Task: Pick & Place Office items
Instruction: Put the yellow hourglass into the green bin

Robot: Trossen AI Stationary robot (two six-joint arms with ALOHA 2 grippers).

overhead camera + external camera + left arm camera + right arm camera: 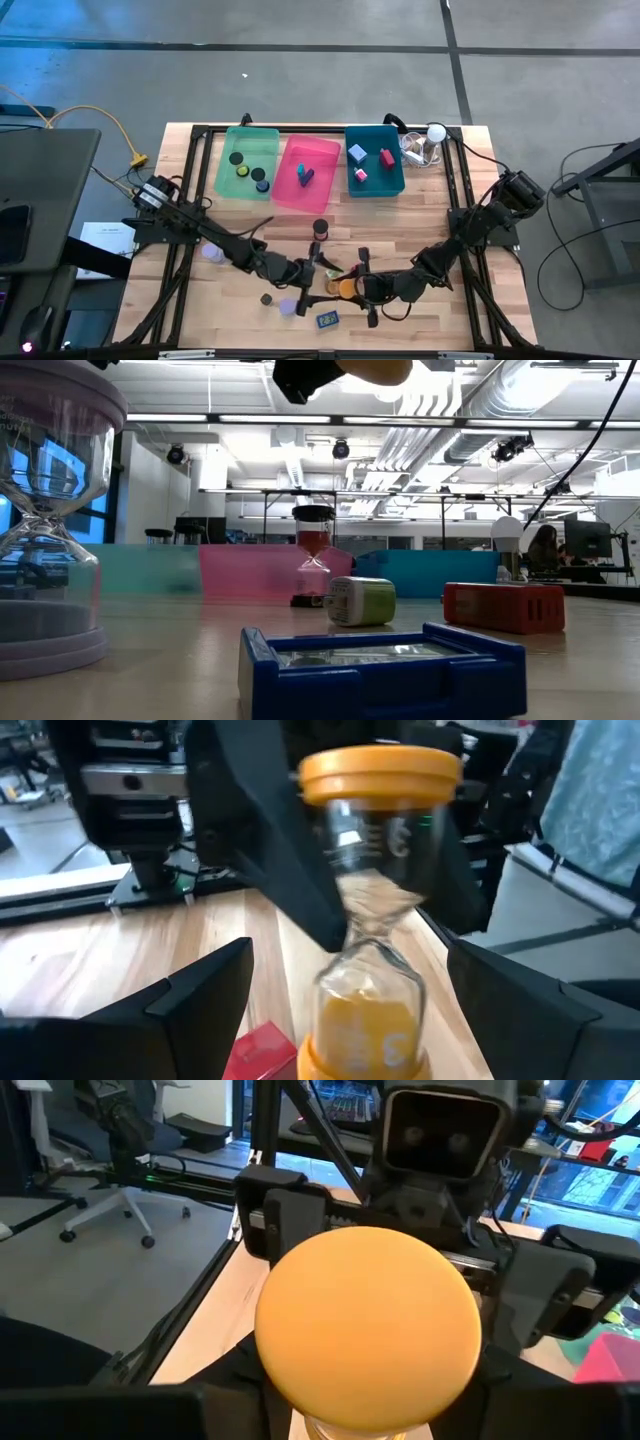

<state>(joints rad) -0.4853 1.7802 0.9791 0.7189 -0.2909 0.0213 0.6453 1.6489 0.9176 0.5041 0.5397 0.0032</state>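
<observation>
An orange sand timer (346, 288) was held up off the worktop (200, 300), near its front edge and in the middle. It was clamped by the right hand (366, 289), whose dark fingers were pressed against its two sides. The left hand (318, 277) was placed right in front of it, facing the right hand. The left hand's fingers (200, 1010) were spread apart, one on each side of the sand timer, and the glass was not seen to be touched by them. A small red block (262, 1055) was seen lying on the wood just below. A flat blue block (328, 320) was left near the front edge, and a lavender sand timer (288, 306) was stood close by on its left. A red sand timer (320, 228) was stood further back, in front of the bins. A green and white block (362, 600) was seen lying between the red sand timer and the blue block. Three bins were lined up at the back. Black discs were kept in the green bin (228, 150), purple and blue pieces in the pink bin (330, 190), and a lavender, a red and a pink block in the teal bin (398, 150).
</observation>
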